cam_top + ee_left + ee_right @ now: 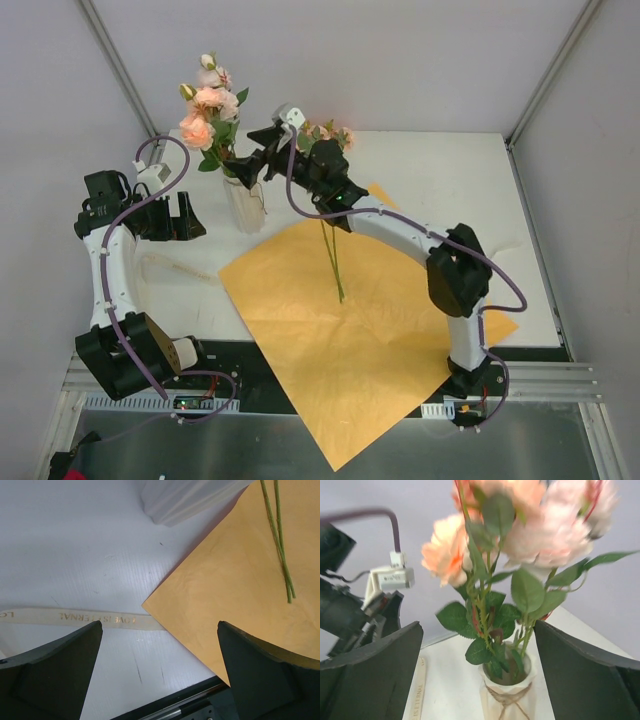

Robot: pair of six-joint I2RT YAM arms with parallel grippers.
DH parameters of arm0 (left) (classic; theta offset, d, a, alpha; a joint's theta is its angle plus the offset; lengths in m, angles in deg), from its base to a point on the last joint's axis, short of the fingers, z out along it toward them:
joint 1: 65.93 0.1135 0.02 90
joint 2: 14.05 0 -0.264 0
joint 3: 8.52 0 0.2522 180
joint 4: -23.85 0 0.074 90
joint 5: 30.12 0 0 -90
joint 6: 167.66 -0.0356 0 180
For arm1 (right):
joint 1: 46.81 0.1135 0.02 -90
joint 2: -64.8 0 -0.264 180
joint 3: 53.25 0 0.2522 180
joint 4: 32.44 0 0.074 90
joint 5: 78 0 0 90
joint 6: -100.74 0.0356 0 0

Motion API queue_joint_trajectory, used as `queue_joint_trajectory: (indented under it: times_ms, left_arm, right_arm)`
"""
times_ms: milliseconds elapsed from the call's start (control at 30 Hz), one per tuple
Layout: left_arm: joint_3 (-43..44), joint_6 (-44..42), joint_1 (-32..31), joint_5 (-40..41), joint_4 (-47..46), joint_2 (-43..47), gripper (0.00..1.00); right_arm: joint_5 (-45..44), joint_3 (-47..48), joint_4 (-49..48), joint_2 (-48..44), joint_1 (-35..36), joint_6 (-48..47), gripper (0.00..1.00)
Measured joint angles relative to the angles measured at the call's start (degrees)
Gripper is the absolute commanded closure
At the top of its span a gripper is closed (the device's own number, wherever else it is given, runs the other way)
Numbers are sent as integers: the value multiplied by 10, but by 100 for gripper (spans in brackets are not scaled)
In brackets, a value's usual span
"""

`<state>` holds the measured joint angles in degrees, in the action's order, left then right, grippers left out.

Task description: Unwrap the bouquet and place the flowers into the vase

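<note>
Right wrist: flowers point(492, 602) upright in vase point(507, 700), R fingers point(370, 680) wide apart

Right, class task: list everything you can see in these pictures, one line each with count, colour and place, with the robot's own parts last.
slim whitish cylindrical vase: one, whitish with twine round its neck, upright on the table, left of centre.
pink-peach roses with green leaves: several, standing in the vase.
loose thin-stemmed flowers: two green stems, lying on the paper; blooms partly hidden behind the right arm.
large orange paper sheet: one, spread flat, overhanging the near table edge.
cream ribbon with gold lettering: one, lying on the table by the paper's left corner.
white table: one, white, under everything.
left gripper: one, black, open, above ribbon and paper corner.
right gripper: one, black, open, facing the vase.
</note>
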<state>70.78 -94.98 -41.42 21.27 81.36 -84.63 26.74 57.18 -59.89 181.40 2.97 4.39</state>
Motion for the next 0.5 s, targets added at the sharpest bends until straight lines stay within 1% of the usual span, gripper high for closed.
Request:
queue_joint_trajectory:
  times_ms: [100, 233, 300, 433, 500]
  left_arm:
    - [0, 0, 0, 0, 0, -1, 1]
    - [0, 0, 0, 0, 0, -2, 1]
    - [0, 0, 0, 0, 0, -2, 1]
    - [0, 0, 0, 1, 0, -2, 1]
    - [0, 0, 0, 1, 0, -2, 1]
  right_arm:
    - [-9, 0, 45, -52, -10, -3, 4]
    - [-30, 0, 130, -116, -31, -3, 4]
    - [-19, 1, 178, -135, -47, 11, 4]
    - [28, -19, 227, -141, -122, 73, 4]
    - [24, -42, 269, -135, -164, 107, 4]
